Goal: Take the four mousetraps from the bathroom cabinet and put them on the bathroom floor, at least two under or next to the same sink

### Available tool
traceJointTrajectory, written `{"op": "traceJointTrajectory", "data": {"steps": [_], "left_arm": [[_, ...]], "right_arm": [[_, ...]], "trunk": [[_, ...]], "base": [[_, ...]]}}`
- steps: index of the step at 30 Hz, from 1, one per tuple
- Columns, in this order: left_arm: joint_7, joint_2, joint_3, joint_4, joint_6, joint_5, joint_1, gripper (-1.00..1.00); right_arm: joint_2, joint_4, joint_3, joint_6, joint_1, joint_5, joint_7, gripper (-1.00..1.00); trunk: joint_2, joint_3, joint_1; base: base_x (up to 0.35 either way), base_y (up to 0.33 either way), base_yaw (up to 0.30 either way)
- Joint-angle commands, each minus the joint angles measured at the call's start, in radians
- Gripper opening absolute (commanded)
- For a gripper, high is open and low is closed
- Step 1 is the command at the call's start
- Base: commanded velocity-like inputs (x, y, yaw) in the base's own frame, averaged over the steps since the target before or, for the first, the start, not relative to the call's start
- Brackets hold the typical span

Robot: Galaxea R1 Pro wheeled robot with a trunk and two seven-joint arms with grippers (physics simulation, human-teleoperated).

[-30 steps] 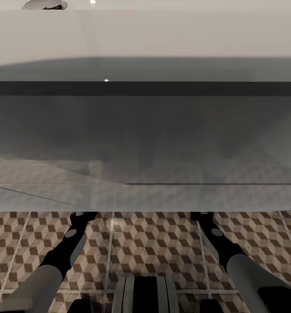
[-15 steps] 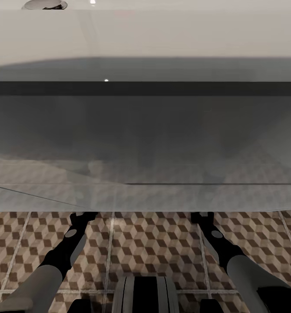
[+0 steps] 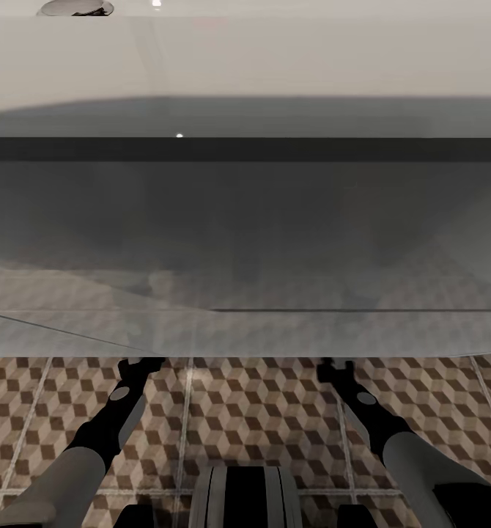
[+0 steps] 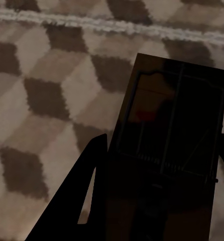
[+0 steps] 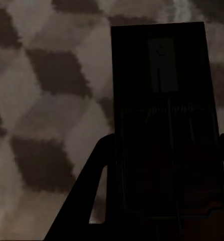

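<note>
Under the sink [image 3: 245, 66], each gripper clamps a mousetrap [image 4: 175, 125]; I should lower both flat onto the bathroom floor [image 3: 260, 411] before letting go.

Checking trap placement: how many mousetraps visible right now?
2. One mousetrap between the left gripper fingers, one at the right gripper, both above tiled bathroom floor. Others may be hidden.

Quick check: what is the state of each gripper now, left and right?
Left gripper: shut on a mousetrap, above the bathroom floor.
Right gripper: shut on another mousetrap.
</note>
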Motion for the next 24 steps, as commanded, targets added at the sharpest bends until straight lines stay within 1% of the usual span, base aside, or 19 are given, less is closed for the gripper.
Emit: {"op": "traceJointTrajectory", "data": {"steps": [1,9,24], "left_arm": [[0.002,0.0,-0.002,0.0,-0.004,0.008,0.0,-1.0],[0.002,0.0,-0.002,0.0,-0.004,0.008,0.0,-1.0],[0.002,0.0,-0.002,0.0,-0.004,0.008,0.0,-1.0]], "right_arm": [[-0.001,0.001,0.005,-0.003,-0.001,-0.006,0.016,-1.0],[-0.001,0.002,0.006,-0.003,-0.001,-0.006,0.051,-1.0],[-0.001,0.005,0.002,-0.002,-0.001,-0.009,0.055,-1.0]], "trunk": [[0.0,0.0,0.0],[0.0,0.0,0.0],[0.0,0.0,0.0]], "base": [[0.0,0.0,0.0],[0.0,0.0,0.0],[0.0,0.0,0.0]]}}
